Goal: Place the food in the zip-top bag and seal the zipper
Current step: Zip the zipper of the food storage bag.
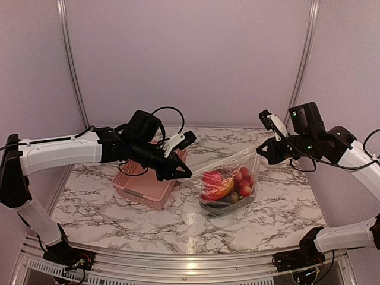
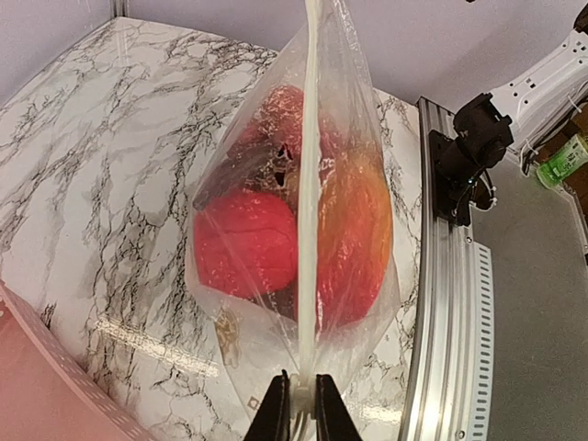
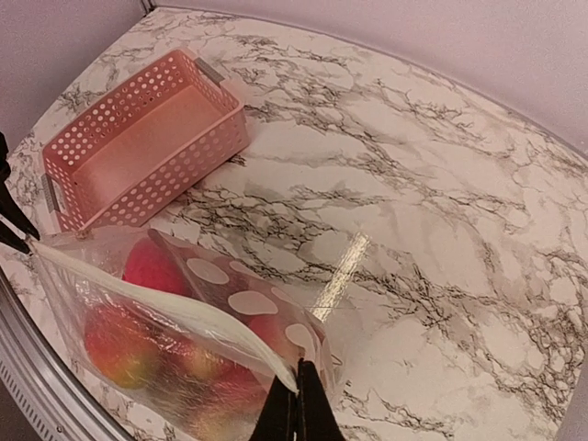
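Observation:
The clear zip-top bag (image 1: 228, 189) hangs between both grippers just above the marble table, full of food (image 1: 224, 184): a red tomato (image 2: 243, 243), an orange-red piece (image 2: 354, 239), small red pieces and a dark piece at the bottom. The whitish zipper (image 2: 310, 184) runs straight along the bag's top edge. My left gripper (image 1: 181, 172) is shut on the zipper's left end (image 2: 299, 397). My right gripper (image 1: 264, 149) is shut on the zipper's right end (image 3: 296, 397). The bag with white dots (image 3: 230, 303) and the zipper (image 3: 156, 299) show in the right wrist view.
The pink lattice basket (image 1: 148, 185) sits empty on the table left of the bag, under my left arm; it also shows in the right wrist view (image 3: 138, 138). The metal rail (image 2: 450, 303) runs along the table's near edge.

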Motion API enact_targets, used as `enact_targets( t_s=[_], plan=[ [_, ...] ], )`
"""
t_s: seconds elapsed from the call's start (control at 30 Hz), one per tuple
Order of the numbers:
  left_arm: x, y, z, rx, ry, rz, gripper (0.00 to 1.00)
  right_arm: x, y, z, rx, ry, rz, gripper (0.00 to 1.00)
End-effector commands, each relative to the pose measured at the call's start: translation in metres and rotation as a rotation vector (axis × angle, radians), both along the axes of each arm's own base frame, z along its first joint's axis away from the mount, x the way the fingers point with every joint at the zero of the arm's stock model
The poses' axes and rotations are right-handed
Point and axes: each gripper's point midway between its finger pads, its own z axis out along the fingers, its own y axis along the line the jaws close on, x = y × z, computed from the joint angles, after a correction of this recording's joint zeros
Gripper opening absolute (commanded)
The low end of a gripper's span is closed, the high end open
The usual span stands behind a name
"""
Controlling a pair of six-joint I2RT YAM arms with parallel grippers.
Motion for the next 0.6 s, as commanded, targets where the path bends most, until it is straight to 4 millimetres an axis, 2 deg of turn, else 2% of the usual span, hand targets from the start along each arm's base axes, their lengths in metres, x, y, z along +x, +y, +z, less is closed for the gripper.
enact_targets(
  t_s=[0.0,0.27,0.4,0.47,0.57],
  plan=[
    [-0.009,0.026,-0.030,0.119,0.097,0.013,0.08,0.020,-0.029,0.020,-0.030,-0.103,-0.145,0.00],
    [0.003,0.027,-0.035,0.111,0.124,0.025,0.09,0.023,-0.031,0.023,-0.038,-0.127,-0.156,0.00],
    [0.012,0.018,-0.033,0.093,0.126,0.019,0.09,0.029,-0.025,0.023,-0.032,-0.130,-0.145,0.00],
    [0.024,0.009,-0.029,0.083,0.110,0.027,0.09,0.037,-0.023,0.023,-0.032,-0.138,-0.152,0.00],
    [0.060,0.003,-0.025,0.095,0.051,0.098,0.05,0.059,-0.026,0.032,-0.020,-0.178,-0.190,0.00]
  ],
)
